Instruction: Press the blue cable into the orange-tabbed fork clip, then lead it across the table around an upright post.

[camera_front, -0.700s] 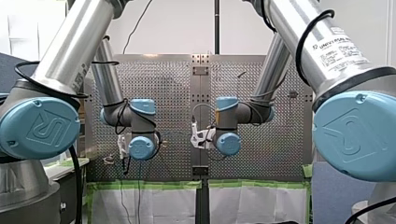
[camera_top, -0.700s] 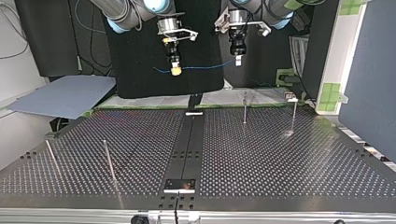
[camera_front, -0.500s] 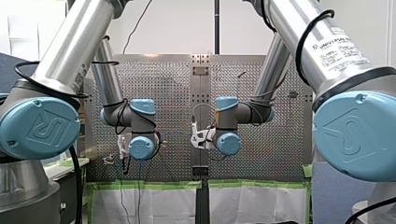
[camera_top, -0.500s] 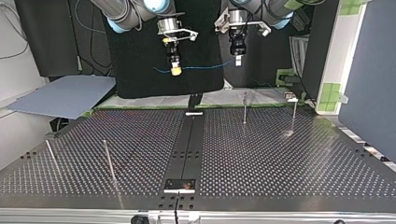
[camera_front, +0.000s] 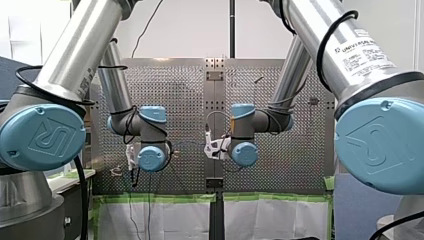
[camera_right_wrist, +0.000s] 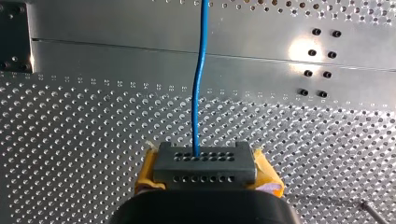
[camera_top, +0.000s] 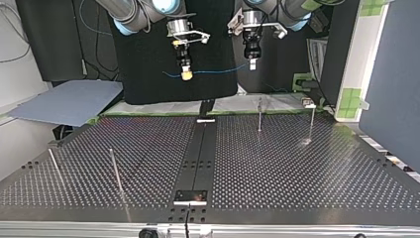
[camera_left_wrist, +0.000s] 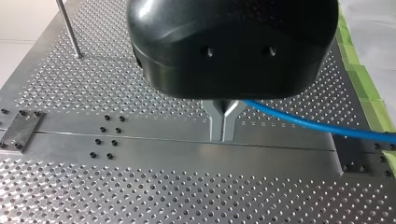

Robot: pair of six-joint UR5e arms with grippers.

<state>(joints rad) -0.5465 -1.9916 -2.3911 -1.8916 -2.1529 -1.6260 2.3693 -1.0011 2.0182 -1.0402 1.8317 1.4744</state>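
A thin blue cable (camera_top: 213, 72) hangs stretched between my two grippers, well above the perforated table (camera_top: 297, 168). In the left wrist view my left gripper (camera_left_wrist: 222, 135) has its metal fingers shut on the blue cable (camera_left_wrist: 303, 122), which trails off to one side. My right gripper (camera_right_wrist: 204, 163), with yellow pads, is shut on the cable (camera_right_wrist: 201, 70), which runs straight ahead of it. In the top view my left gripper (camera_top: 252, 62) is right of my right gripper (camera_top: 186, 75). A small clip (camera_top: 308, 102) sits at the table's far right edge; its colour is unclear.
Thin upright posts stand on the table: two at the top view's far right (camera_top: 259, 115) (camera_top: 312, 121) and two at its near left (camera_top: 115, 171) (camera_top: 53, 166). A dark centre strip (camera_top: 200, 153) runs down the table. A grey board (camera_top: 69, 101) lies off the far left.
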